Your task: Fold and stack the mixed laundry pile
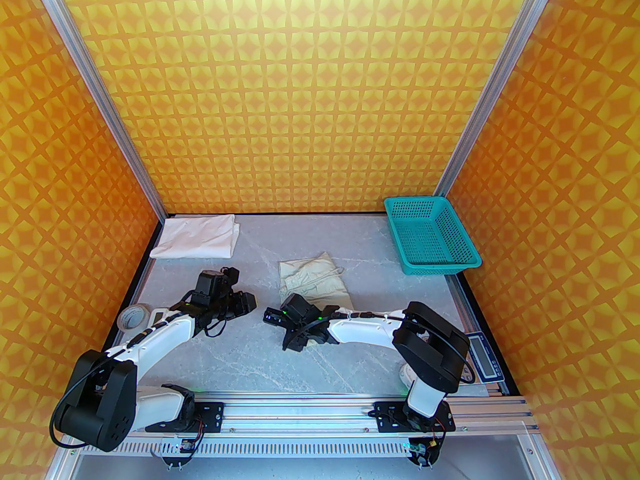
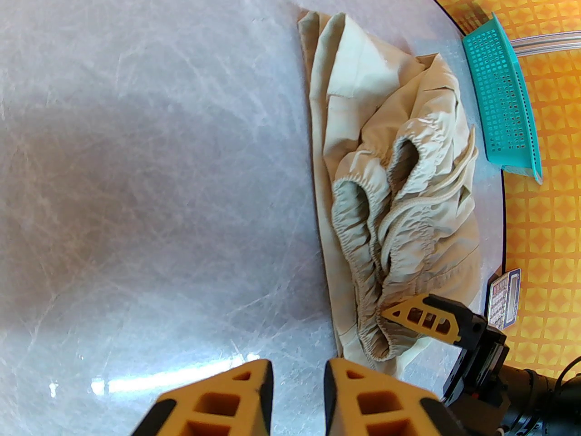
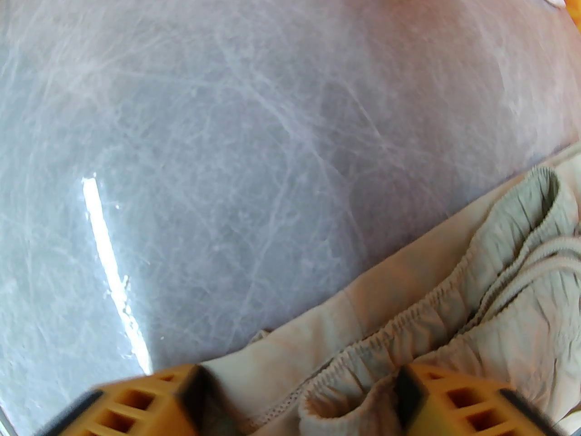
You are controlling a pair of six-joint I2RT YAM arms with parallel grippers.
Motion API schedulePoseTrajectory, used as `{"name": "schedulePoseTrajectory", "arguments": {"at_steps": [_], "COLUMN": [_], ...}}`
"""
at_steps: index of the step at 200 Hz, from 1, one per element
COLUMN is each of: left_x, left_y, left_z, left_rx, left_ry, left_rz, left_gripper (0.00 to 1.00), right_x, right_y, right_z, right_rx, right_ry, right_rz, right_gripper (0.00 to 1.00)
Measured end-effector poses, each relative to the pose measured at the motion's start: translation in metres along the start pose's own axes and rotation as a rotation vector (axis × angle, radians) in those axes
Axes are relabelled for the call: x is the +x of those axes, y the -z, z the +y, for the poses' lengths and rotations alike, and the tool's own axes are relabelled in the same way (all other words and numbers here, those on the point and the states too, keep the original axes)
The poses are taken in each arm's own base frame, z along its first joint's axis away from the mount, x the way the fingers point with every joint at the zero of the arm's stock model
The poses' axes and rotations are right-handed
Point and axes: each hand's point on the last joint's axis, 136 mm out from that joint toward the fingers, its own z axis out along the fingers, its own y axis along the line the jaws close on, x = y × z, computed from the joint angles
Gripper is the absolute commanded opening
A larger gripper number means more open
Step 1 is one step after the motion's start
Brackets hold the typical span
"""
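Step in hand: shorts [image 1: 314, 282] fold; tee [image 1: 196, 238] looks already folded, lies upper left of the table [image 1: 350, 238] in top view. Shorts sit mid-frame, crumpled, waistband bunched toward the R arm.

R gripper [image 3: 299, 407]: jaws apart, straddling the waistband [image 3: 408, 320] at bottom of R wrist view, cloth between the fingers but not pinched yet. Can't tell if closing. From the L wrist cam its finger [image 2: 420, 318] touches the waistband edge, lower right.

L gripper [image 2: 297, 402]: narrow gap, nothing in it, over bare table just left of shorts' near edge.

Next move, prob: R clamps waistband, L goes to the other waistband corner, then lift and spread flat before folding. Basket [image 1: 430, 235] at upper right, not involved.
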Motion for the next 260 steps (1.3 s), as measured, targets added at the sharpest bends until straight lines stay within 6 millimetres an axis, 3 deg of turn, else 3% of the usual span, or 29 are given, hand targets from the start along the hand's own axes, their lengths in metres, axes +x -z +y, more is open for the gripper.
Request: {"name": "schedulePoseTrajectory", "arguments": {"at_steps": [31,67,91,131,164,199,260], "left_x": [0.001,-0.001,0.004,0.013,0.009,0.019,0.022], "left_y": [0.003,0.005,0.0,-0.018,-0.044,-0.07,-0.094], "left_z": [0.002,0.0,-0.001,-0.029,-0.04,-0.041,-0.059], "left_rx": [-0.017,-0.024,-0.022,0.073,0.126,0.115,0.139], "left_ry": [0.014,0.05,0.13,0.231,0.322,0.401,0.445], "left_rz": [0.016,0.023,0.034,0.028,0.016,0.04,0.023], "left_gripper": [0.39,0.54,0.63,0.69,0.69,0.69,0.78], "right_x": [-0.004,-0.008,-0.013,-0.025,-0.024,-0.023,-0.024], "right_y": [-0.007,0.001,0.018,0.048,0.046,0.043,0.042], "right_z": [-0.006,-0.012,-0.017,-0.029,-0.026,-0.022,-0.019], "right_rx": [0.019,0.046,0.053,0.059,0.032,0.012,-0.01], "right_ry": [-0.029,-0.045,-0.073,-0.126,-0.151,-0.167,-0.184], "right_rz": [0.018,-0.001,-0.064,-0.221,-0.254,-0.278,-0.312], "right_gripper": [0.15,0.0,0.0,0.0,0.0,0.0,0.0]}}
